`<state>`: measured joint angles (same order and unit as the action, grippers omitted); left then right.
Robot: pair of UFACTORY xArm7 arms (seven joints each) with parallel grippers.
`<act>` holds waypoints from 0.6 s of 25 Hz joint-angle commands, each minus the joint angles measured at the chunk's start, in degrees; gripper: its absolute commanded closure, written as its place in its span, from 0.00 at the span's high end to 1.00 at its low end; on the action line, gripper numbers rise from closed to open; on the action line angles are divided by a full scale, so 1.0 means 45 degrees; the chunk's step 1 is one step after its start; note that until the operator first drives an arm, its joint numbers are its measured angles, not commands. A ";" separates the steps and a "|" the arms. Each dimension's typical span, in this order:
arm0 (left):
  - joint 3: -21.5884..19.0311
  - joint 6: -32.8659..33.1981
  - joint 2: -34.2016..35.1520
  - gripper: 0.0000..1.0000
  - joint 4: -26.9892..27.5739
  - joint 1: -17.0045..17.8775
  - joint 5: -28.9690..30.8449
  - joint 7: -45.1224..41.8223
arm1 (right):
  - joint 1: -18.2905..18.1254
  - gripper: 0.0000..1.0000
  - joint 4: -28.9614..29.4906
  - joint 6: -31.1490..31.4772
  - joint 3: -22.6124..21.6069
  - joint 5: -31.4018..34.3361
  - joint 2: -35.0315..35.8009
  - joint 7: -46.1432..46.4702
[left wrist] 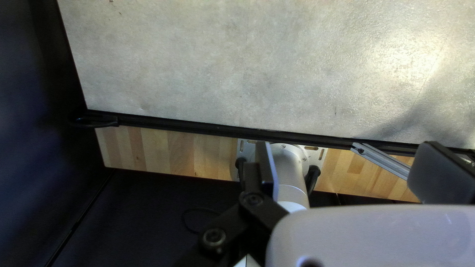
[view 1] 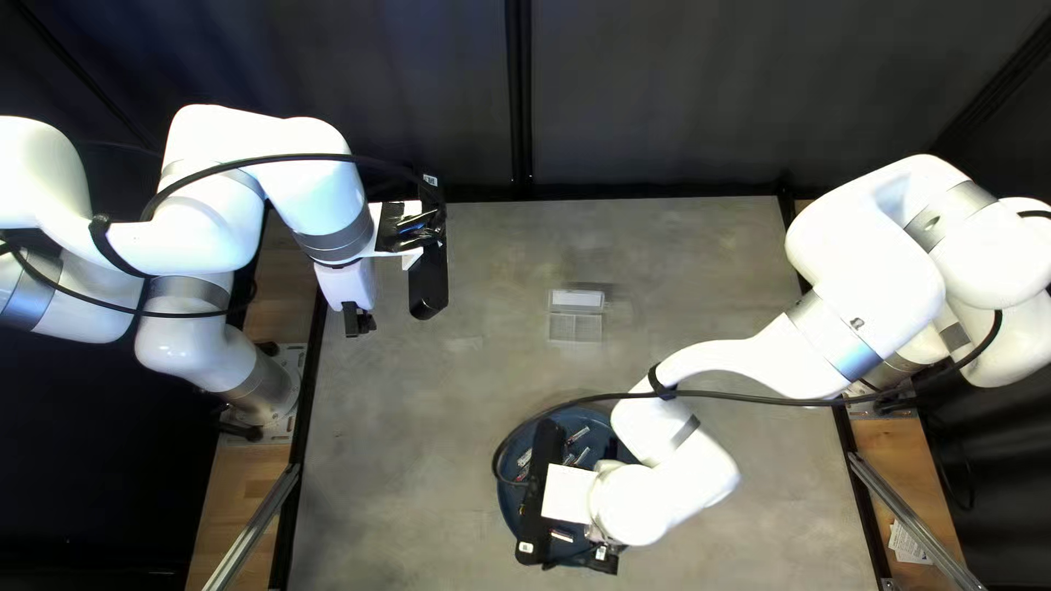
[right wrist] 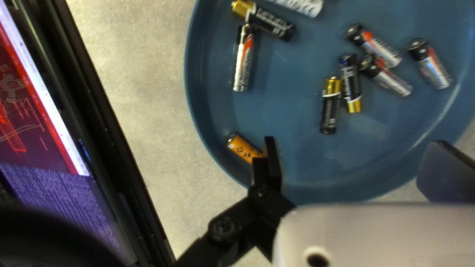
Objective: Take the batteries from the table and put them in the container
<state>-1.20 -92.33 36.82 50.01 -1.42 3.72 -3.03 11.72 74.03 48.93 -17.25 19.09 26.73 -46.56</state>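
Observation:
Batteries in black, gold, silver and orange lie loose in a round blue tray. In the top left view the tray stands near the table's near edge, partly covered by my right arm. My right gripper is over its near side; in its wrist view the right gripper is open, nothing held, one finger overlapping an orange battery. A small pale container with compartments sits mid-table. My left gripper is above the table's left part; its wrist view shows the left gripper open and empty.
A black cable runs along my right arm and crosses above the tray. Dark edging and a wooden strip border the table at my left arm's base. Beside the tray in the right wrist view is a lit screen with a black frame.

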 commanded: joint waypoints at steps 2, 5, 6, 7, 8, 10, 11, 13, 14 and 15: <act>0.0000 0.0000 0.0000 1.00 0.0000 0.0000 0.0000 0.0000 | -0.0529 1.00 -0.1016 -0.1417 -0.0165 -0.0243 0.0032 0.0623; 0.0000 0.0000 0.0000 1.00 0.0000 0.0000 0.0000 0.0000 | -0.0708 1.00 -0.1193 -0.1579 -0.0281 -0.0439 0.0011 0.0904; 0.0000 0.0000 0.0000 1.00 0.0000 0.0000 0.0000 0.0000 | -0.0783 1.00 -0.1218 -0.1609 -0.0320 -0.0511 0.0045 0.1036; 0.0000 0.0000 0.0000 1.00 0.0000 0.0000 0.0000 0.0000 | -0.0824 1.00 -0.1208 -0.1611 -0.0328 -0.0534 0.0083 0.1110; 0.0000 0.0000 0.0000 1.00 0.0000 0.0000 0.0000 0.0000 | -0.0949 1.00 -0.1210 -0.1641 -0.0364 -0.0617 0.0153 0.1333; 0.0000 0.0000 0.0000 1.00 0.0000 0.0000 0.0000 0.0000 | -0.1090 1.00 -0.1183 -0.1657 -0.0401 -0.0695 0.0250 0.1604; 0.0000 0.0000 0.0000 1.00 0.0000 0.0000 0.0000 0.0000 | -0.1195 1.00 -0.1190 -0.1700 -0.0432 -0.0748 0.0312 0.1811; 0.0000 0.0000 0.0000 1.00 0.0000 0.0000 0.0000 0.0000 | -0.1346 1.00 -0.1276 -0.1832 -0.0477 -0.0814 0.0350 0.2076; 0.0000 0.0000 0.0000 1.00 0.0000 0.0000 0.0000 0.0000 | -0.1402 1.00 -0.1342 -0.1912 -0.0499 -0.0837 0.0346 0.2167; 0.0000 0.0000 0.0000 1.00 0.0000 0.0000 0.0000 0.0000 | -0.1438 1.00 -0.1365 -0.1933 -0.0506 -0.0851 0.0341 0.2224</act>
<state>-1.20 -92.33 36.82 50.01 -1.42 3.72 -3.03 5.83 68.30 40.75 -19.35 15.51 28.19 -37.43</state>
